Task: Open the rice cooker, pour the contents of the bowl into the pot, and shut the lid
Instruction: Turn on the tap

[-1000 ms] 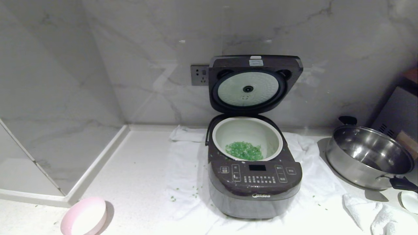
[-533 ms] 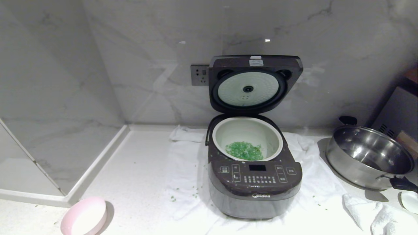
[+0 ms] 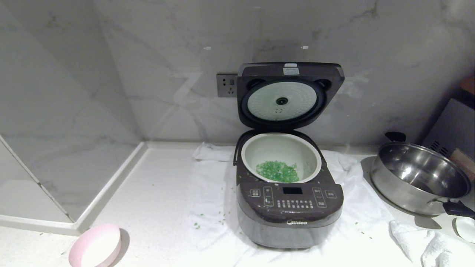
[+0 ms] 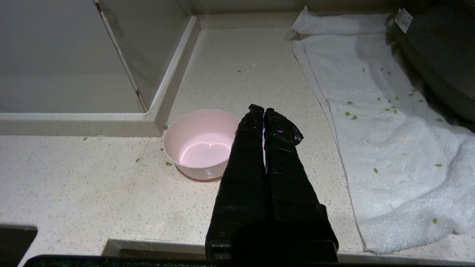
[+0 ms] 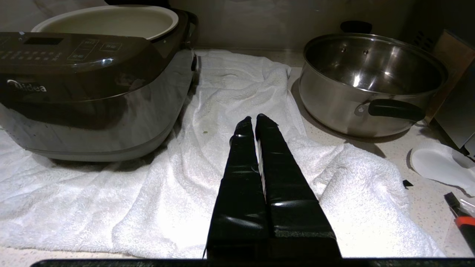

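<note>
The rice cooker (image 3: 289, 213) stands on a white towel with its lid (image 3: 289, 94) raised upright against the wall. Green chopped bits, the contents of the bowl (image 3: 277, 171), lie in the pale pot (image 3: 308, 155). The pink bowl (image 3: 95, 247) sits empty and upright on the counter at the near left. My left gripper (image 4: 263, 110) is shut with nothing held, just beside the bowl (image 4: 202, 142). My right gripper (image 5: 253, 118) is shut and empty over the towel, between the cooker (image 5: 92, 89) and a steel pan. Neither arm shows in the head view.
A large steel pan (image 3: 419, 178) with black handles stands right of the cooker. The white towel (image 3: 211, 200) carries scattered green bits. A crumpled cloth (image 3: 426, 241) and a white dish (image 3: 465, 228) lie at the near right. A raised ledge (image 3: 107, 189) borders the counter's left.
</note>
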{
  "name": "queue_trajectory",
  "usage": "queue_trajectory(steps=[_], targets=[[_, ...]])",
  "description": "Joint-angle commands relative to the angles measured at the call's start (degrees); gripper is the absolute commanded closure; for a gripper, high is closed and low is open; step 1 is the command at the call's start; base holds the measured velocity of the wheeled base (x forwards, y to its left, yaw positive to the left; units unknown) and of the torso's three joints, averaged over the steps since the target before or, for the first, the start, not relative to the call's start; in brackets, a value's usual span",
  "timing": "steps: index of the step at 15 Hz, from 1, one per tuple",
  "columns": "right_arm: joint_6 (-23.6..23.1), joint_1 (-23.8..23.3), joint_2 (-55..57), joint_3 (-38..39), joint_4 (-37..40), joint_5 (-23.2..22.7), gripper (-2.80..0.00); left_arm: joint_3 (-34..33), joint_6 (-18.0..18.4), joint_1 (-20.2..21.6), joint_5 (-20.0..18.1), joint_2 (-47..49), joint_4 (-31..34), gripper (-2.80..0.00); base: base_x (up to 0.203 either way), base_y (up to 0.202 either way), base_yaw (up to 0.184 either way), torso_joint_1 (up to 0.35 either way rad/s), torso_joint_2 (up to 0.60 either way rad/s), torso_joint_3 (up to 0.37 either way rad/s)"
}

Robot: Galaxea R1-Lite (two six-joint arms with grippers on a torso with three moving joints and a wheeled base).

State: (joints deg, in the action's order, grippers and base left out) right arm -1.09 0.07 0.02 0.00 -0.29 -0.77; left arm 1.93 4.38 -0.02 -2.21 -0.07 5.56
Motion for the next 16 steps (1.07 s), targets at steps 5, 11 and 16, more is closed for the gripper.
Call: queue_trajectory(steps=[5, 11, 16], targets=[[-1.6, -0.1, 0.0, 0.1, 0.6, -0.3, 0.0, 0.0, 0.0, 0.0, 0.0, 0.0, 0.1, 0.0, -0.063, 0.0, 0.0, 0.007, 0.0, -0.002], [-1.4, 0.0, 0.0, 0.1, 0.6, 0.0, 0.0, 0.0, 0.0, 0.0, 0.0, 0.0, 0.1, 0.0, -0.137, 0.0, -0.002, -0.005, 0.0, 0.001], [-0.8, 0.0, 0.0, 0.1, 0.5, 0.1, 0.0, 0.0, 0.0, 0.0, 0.0, 0.0, 0.1, 0.0, 0.0, 0.0, 0.0, 0.0, 0.0, 0.0]])
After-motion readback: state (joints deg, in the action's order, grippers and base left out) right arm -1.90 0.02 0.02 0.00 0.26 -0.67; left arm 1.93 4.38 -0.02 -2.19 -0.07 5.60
